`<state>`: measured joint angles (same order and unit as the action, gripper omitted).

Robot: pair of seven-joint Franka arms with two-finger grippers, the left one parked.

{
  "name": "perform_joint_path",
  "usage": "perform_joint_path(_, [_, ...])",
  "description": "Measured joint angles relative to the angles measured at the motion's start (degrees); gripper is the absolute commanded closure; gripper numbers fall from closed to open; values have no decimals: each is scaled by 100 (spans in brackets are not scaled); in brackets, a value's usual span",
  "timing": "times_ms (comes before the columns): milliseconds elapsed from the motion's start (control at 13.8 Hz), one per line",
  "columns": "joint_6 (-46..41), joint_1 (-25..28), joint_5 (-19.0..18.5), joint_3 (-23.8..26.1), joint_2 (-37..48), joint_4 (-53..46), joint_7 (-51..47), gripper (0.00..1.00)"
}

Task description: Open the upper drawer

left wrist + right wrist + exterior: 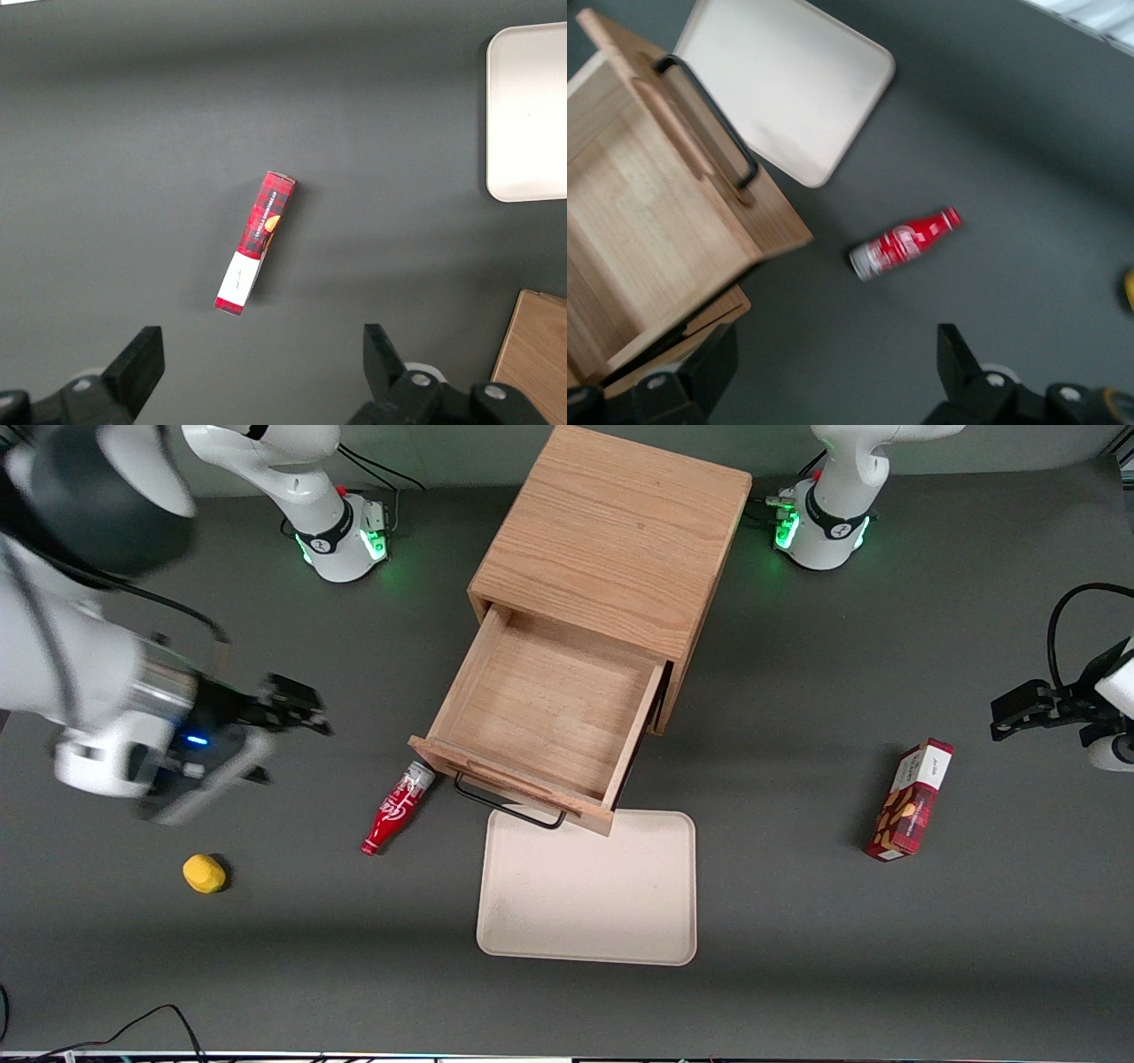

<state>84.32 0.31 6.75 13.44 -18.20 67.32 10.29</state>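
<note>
The upper drawer (540,708) of the wooden cabinet (611,540) stands pulled far out, and its light-oak inside is bare. Its black wire handle (509,804) hangs on the front, over the edge of the tray. The right wrist view shows the drawer (647,230), its handle (709,115) and, beneath it, the shut lower drawer's front (700,323). My gripper (297,713) is open and empty. It hovers above the table well apart from the drawer, toward the working arm's end. In the right wrist view the gripper (833,354) has only bare table between its fingers.
A red bottle (396,810) lies on the table beside the drawer's front corner, also in the right wrist view (904,243). A beige tray (589,895) lies in front of the drawer. A small yellow object (205,873) lies near my gripper. A red box (911,801) lies toward the parked arm's end.
</note>
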Motion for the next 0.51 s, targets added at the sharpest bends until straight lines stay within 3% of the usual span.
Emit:
perform_joint_path(217, [-311, -245, -291, -315, 747, 698, -1152, 0])
perform_joint_path(506, [7, -782, -470, -386, 1357, 1917, -1687, 0])
